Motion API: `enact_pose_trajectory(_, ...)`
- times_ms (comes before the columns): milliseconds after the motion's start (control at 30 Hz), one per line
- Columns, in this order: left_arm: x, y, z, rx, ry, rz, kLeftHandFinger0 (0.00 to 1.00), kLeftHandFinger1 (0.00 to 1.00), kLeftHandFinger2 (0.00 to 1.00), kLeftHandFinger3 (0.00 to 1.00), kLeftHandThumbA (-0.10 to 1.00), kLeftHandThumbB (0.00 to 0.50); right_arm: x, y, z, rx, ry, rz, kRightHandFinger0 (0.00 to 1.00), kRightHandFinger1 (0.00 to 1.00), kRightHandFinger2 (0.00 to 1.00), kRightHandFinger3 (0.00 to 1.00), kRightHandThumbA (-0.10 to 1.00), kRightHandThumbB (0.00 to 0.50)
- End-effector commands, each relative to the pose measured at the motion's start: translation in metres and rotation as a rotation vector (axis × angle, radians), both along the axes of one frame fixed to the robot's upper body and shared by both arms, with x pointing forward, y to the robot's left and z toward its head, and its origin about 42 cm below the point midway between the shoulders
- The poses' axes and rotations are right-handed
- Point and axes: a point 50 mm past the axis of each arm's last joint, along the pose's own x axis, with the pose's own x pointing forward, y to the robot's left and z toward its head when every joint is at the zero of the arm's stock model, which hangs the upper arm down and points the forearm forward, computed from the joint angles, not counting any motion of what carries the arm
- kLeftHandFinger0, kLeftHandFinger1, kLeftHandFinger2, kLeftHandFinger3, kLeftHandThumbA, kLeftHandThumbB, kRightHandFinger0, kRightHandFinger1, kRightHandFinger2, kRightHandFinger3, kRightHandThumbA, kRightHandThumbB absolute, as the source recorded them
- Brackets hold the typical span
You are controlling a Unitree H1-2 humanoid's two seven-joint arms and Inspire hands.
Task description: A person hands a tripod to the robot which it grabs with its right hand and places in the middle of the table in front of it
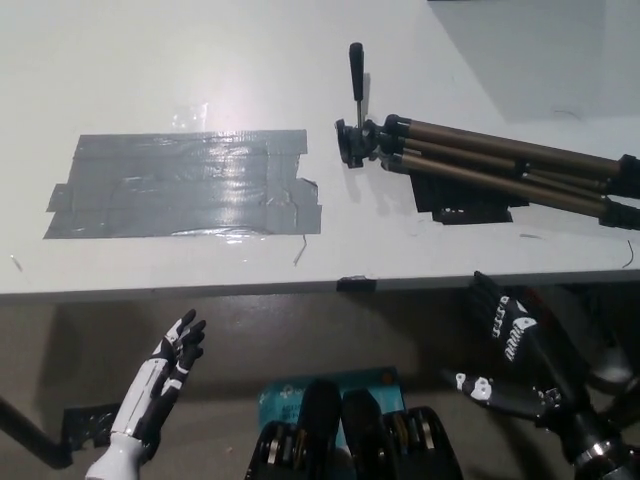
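A folded tripod (480,165) is lying on its side on the white table (200,60), its bronze legs bunched together and running off toward the right edge of the picture, its black head and upright pan handle (356,72) pointing toward the table's middle. The legs are resting across a small black patch (470,205) on the tabletop. Just left of the tripod's head, a broad rectangle of grey tape (185,185) is covering the table's middle, apart from the tripod and carrying nothing on it. The black right hand (515,350) is hovering below the table's front edge, fingers spread and grasping nothing, well clear of the tripod. The white left hand (160,380) is hanging at lower left, also below the table edge, fingers extended and empty. A blue object (330,385) is lying on the floor underneath.
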Motion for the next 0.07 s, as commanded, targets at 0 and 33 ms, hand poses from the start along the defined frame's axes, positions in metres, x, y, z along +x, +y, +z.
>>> enact_pose_trajectory(0,0.0071,0.0014,0.0148,-0.004,-0.074,-0.023,1.0,1.0,1.0,1.0,0.87,0.295,0.0079,0.0022,0.0115,-0.058,-0.076,-0.007,1.0,1.0,1.0,1.0,0.87,0.3)
enact_pose_trajectory(33,0.0074,0.0013,0.0147,-0.003,-0.074,-0.024,1.0,1.0,1.0,1.0,0.87,0.294,0.0079,0.0021,0.0114,-0.064,-0.078,-0.005,1.0,1.0,1.0,1.0,0.87,0.294)
